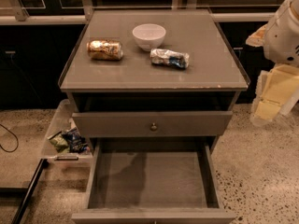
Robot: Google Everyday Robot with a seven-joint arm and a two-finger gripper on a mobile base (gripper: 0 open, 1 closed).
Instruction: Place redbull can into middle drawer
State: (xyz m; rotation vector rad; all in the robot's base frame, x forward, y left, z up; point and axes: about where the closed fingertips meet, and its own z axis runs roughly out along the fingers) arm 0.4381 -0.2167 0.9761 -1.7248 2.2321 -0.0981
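Redbull can (169, 58) lies just right of the white bowl (149, 35); end effector (273, 94) far right, apart or together unclear. Nudged, it may roll away.

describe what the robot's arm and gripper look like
The arm, at the right edge of the view, has a rounded white shell with a few small dark spots. Below it the gripper, off to the right of the cabinet, is built of flat, blocky pale-yellow pieces. No cables or lettering show.
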